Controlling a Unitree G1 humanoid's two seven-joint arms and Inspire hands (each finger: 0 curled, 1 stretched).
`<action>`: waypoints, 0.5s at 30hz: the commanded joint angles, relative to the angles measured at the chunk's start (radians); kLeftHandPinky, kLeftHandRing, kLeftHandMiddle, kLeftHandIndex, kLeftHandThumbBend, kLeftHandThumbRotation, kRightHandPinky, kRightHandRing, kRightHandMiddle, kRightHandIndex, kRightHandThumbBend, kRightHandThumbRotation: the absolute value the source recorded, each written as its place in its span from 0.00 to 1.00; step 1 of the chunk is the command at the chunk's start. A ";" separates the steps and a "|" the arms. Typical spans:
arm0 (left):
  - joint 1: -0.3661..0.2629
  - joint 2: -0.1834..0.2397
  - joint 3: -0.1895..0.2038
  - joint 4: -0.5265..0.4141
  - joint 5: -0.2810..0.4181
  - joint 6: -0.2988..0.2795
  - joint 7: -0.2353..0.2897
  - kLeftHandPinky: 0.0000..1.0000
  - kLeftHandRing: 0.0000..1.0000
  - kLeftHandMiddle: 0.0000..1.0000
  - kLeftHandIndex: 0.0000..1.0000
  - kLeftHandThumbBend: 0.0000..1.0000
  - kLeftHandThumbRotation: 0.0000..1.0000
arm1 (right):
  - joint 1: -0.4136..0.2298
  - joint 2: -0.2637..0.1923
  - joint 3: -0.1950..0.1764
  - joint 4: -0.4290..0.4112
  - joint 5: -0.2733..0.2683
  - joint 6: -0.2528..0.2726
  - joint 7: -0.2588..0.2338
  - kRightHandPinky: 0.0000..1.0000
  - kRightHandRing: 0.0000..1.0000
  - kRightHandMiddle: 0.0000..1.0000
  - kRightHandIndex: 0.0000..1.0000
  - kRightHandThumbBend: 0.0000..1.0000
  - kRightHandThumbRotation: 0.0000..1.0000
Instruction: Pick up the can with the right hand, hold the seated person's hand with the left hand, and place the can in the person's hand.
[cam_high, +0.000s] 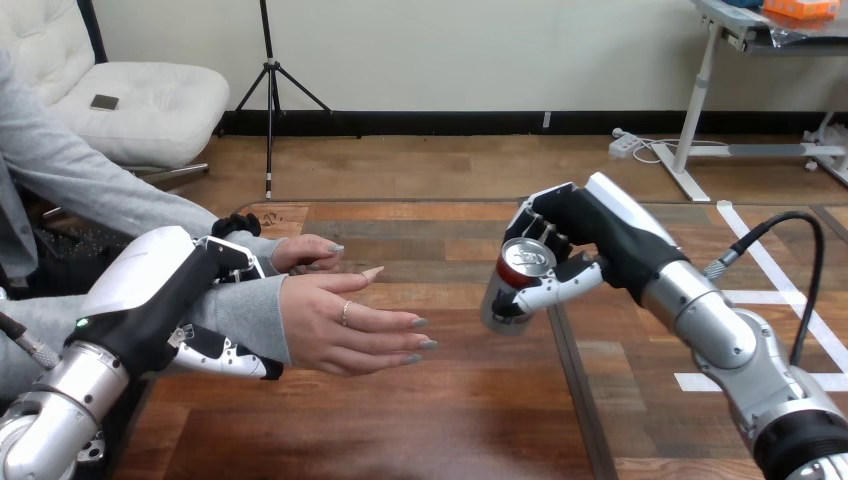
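Note:
A silver can (512, 288) with a dark label hangs tilted above the wooden table (450, 420), right of centre. My right hand (572, 235) is shut on it, fingers over its far side and thumb across the front. The person's hand (345, 322) is held out flat at centre left, fingertips pointing toward the can and a short gap away from it. My left hand (215, 300) wraps the person's grey-sleeved wrist: its back lies over the sleeve and its fingers (228, 357) curl underneath.
The person's other hand (305, 252) is in the air just behind the held wrist. A dark seam (572, 390) runs down the tabletop below the can. Bare wood lies in front of the outstretched hand.

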 joint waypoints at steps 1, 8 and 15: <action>-0.076 -0.033 0.012 -0.111 -0.042 -0.029 0.012 0.13 0.16 0.23 0.39 0.85 0.00 | -0.134 0.025 -0.001 -0.053 0.000 -0.007 -0.025 0.30 0.34 0.39 0.40 0.86 0.00; -0.078 -0.036 0.009 -0.115 -0.046 -0.024 0.002 0.15 0.20 0.27 0.39 0.83 0.00 | -0.137 0.043 0.005 -0.061 -0.006 0.005 -0.023 0.31 0.34 0.39 0.40 0.86 0.00; -0.082 -0.041 0.009 -0.113 -0.051 -0.033 -0.006 0.16 0.20 0.27 0.39 0.82 0.00 | -0.143 0.061 0.010 -0.057 -0.002 0.000 -0.009 0.31 0.35 0.39 0.40 0.85 0.00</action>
